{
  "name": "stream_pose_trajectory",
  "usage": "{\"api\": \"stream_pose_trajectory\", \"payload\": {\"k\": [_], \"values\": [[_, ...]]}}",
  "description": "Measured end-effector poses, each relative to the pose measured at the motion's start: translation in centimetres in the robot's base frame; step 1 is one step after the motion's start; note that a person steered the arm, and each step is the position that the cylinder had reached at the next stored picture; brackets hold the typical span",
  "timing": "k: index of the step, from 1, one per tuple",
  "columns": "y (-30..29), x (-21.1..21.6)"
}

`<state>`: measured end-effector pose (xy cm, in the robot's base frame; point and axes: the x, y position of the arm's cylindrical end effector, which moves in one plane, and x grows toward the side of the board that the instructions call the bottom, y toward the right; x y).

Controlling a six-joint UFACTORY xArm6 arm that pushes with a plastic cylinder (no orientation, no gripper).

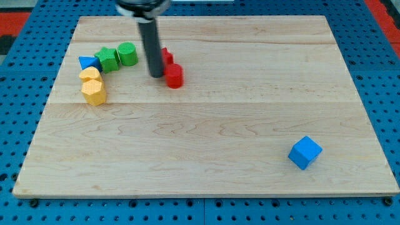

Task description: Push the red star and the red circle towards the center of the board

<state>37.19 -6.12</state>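
Observation:
My tip rests on the wooden board in the upper left part of the view. A red block, round-looking, sits just to the tip's right, close to or touching it. A second red block is partly hidden behind the rod, just above the first; its shape cannot be made out. Both red blocks lie left of and above the board's middle.
Left of the tip stand a green star and a green round block. Further left are a blue triangle and two yellow blocks. A blue cube sits at the lower right. The wooden board lies on a blue pegboard.

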Motion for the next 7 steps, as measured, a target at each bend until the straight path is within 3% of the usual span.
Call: {"api": "stream_pose_trajectory", "payload": {"k": [1, 2, 3, 4, 5, 7], "values": [[3.5, 1.5], [1.9, 3.6], [2.9, 8.9], [5.5, 7.7], [5.4, 2.9], [-4.3, 3.8]]}}
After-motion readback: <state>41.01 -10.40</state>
